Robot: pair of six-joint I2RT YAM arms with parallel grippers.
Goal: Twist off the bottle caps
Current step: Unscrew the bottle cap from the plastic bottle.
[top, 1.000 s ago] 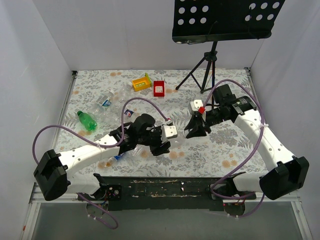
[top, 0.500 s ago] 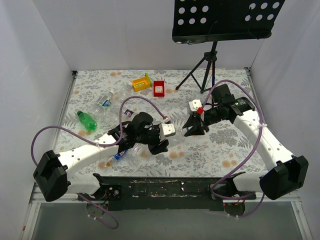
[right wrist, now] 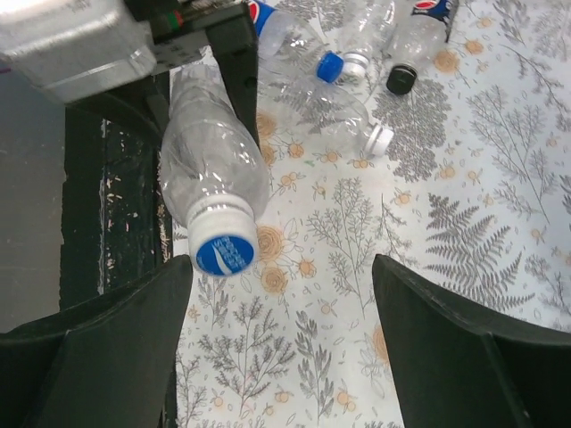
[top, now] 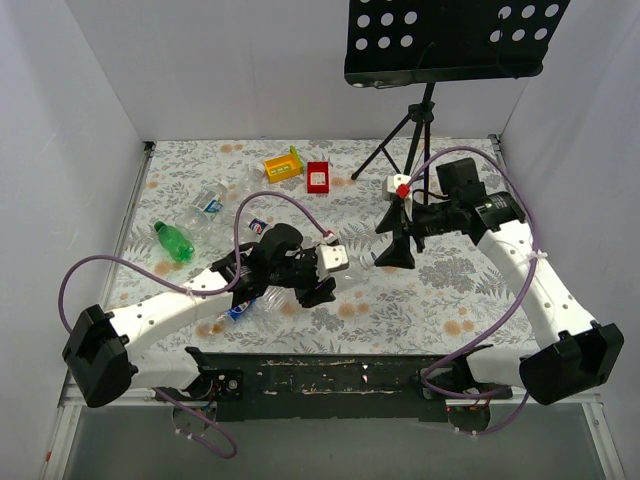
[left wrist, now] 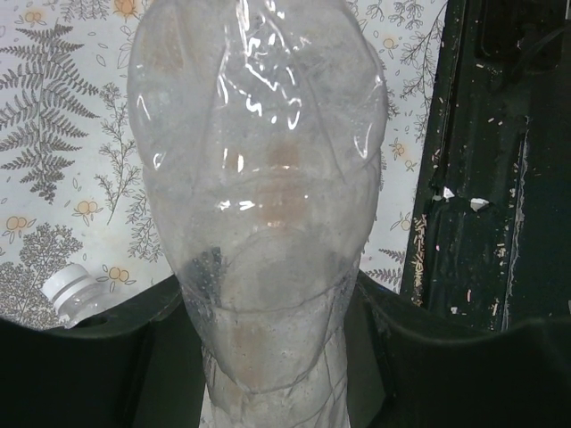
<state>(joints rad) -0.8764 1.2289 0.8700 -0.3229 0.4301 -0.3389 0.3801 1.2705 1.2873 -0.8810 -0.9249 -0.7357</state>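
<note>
right jaws now wide, backed off blue cap [right wrist: 225, 253], left jaws clamped on clear bottle [left wrist: 259, 178]

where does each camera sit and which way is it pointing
Top external: above and behind the bases, looking down on the table; both whole arms show, left gripper and right gripper.
Left wrist: on the left arm, looking along its fingers at the clear bottle they clamp; black base rail at right.
Right wrist: on the right arm, looking down between its own open fingers at the blue cap.
Shared: both wrist views show that same bottle.
</note>
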